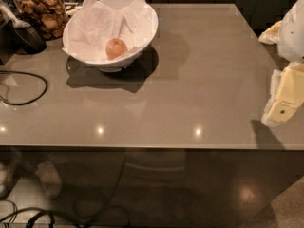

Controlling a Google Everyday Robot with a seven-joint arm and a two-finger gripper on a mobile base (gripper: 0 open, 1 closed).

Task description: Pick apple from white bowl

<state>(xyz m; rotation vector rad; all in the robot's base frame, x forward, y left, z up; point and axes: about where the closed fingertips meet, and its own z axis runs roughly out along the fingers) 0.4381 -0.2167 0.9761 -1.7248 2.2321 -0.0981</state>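
No text, label, brand, number or sign can be read here. The glass jar (pixel 40 11) of brown snacks at the far left corner shows no legible label. The white bowl (pixel 145 30), its crumpled paper lining (pixel 97 27) and the apple (pixel 116 48) inside carry no marks. The gripper (pixel 281 103), at the right edge of the view over the right side of the table (pixel 199 80), bears only a small dark round dot on its pale yellow casing, not a character.
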